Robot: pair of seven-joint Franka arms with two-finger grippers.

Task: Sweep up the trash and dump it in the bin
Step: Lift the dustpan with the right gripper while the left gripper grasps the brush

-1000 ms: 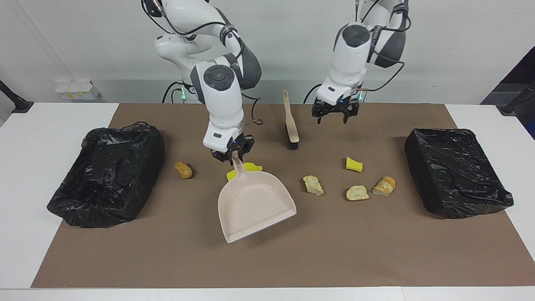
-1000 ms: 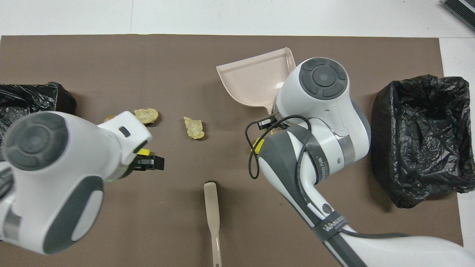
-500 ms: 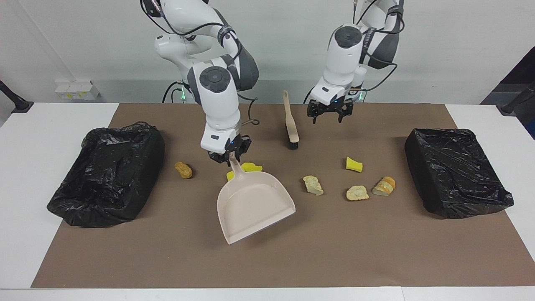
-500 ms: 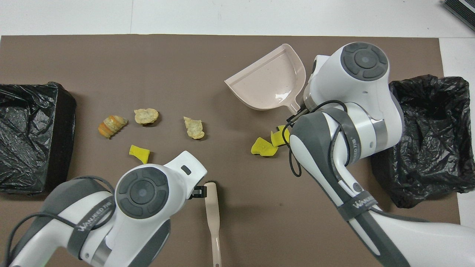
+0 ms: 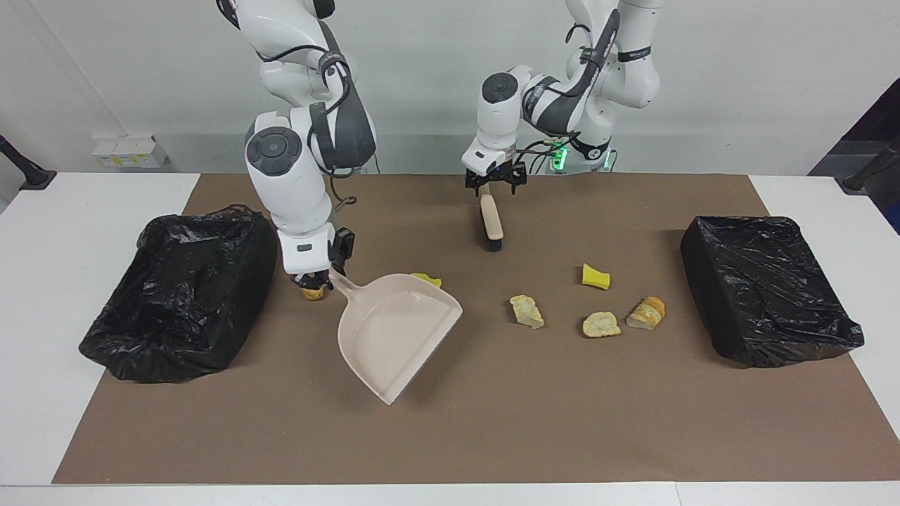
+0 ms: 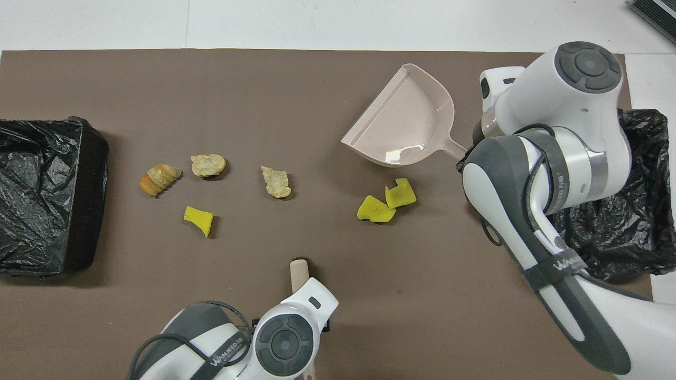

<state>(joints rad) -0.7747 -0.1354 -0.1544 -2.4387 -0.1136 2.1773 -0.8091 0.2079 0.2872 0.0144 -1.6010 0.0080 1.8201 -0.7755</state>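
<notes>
Seven trash scraps on table (image 5: 562, 436): three yellow sponge pieces (image 6: 199, 219), three pale bread chunks (image 5: 601, 324), one brown nugget (image 5: 313, 292) under right gripper (image 5: 318, 278). Two black-lined bins (image 5: 766, 295) at table ends, contents unclear. Right jaws clamp dustpan (image 5: 394, 334) handle. Left gripper (image 5: 495, 183) over brush (image 5: 492, 221) handle; jaws open.

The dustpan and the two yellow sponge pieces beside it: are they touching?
Apart. The overhead view shows bare brown mat between the dustpan and the yellow sponge pieces.
</notes>
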